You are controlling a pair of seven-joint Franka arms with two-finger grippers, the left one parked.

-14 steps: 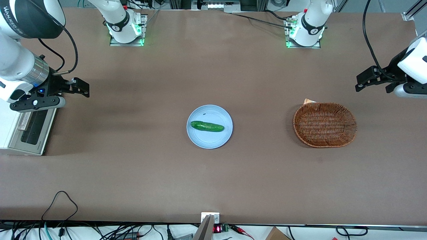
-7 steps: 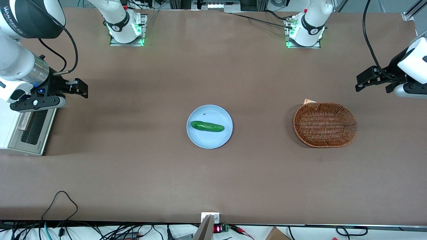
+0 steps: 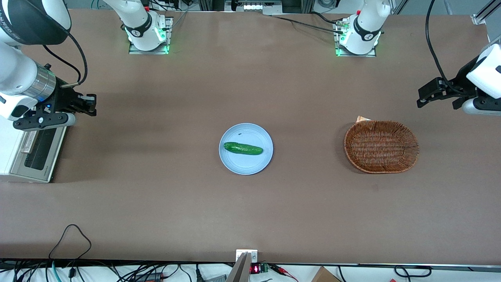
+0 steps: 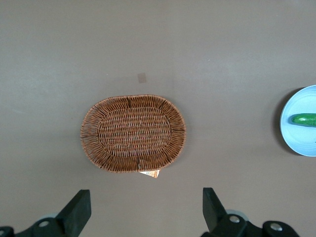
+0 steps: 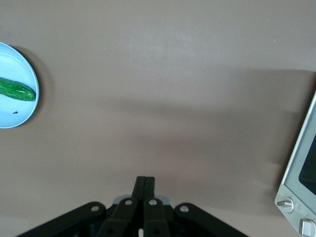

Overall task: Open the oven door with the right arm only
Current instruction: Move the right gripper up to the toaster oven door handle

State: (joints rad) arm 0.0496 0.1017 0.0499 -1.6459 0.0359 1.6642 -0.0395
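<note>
The off-white oven (image 3: 7,150) stands at the working arm's end of the table. Its silver-framed oven door (image 3: 38,150), with a dark glass window, lies flush against the box and faces the table's middle. The right arm (image 3: 21,80) reaches over the oven. My black gripper (image 3: 93,105) hangs above the bare table, just past the door and a little farther from the front camera than it, touching nothing. In the right wrist view the gripper (image 5: 145,181) has its fingers pressed together and empty, with the oven (image 5: 299,185) and its knobs off to one side.
A light blue plate (image 3: 250,164) holding a green cucumber (image 3: 242,148) sits mid-table. A brown wicker basket (image 3: 381,146) lies toward the parked arm's end. A black cable loop (image 3: 70,235) rests near the table's front edge.
My gripper has drawn back a short way toward the oven and slightly toward the front camera. The oven door has not moved.
</note>
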